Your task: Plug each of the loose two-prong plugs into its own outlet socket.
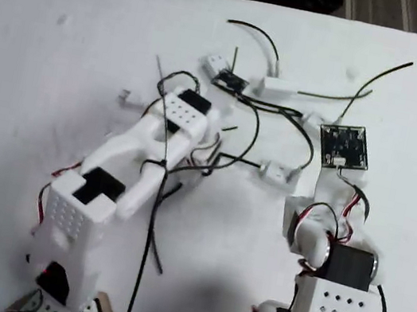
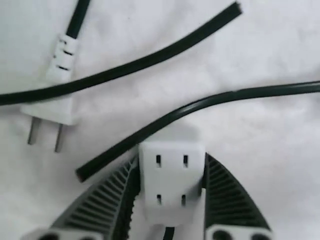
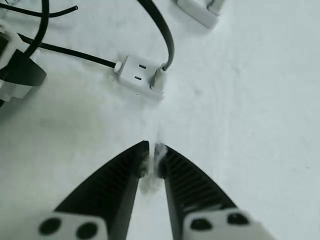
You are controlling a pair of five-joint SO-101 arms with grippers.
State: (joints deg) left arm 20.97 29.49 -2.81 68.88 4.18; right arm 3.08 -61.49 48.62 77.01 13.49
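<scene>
Mid-task: left end effector point(image 2: 171, 161) clamps an outlet socket point(image 2: 171, 190), loose plug point(image 2: 52, 107) lying just beside on the counter point(image 2: 280, 40), unplugged; right end effector point(image 3: 152, 161) closed, empty, near second socket point(image 3: 133, 71), seemingly already plugged.

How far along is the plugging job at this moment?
Done, apparently: a seated plug sits in a white outlet ahead of the right end effector, which is shut and empty. In hand: the left end effector grips an outlet socket. Left: a loose two-prong plug lies beside it on the table, prongs bare, not yet inserted.
</scene>
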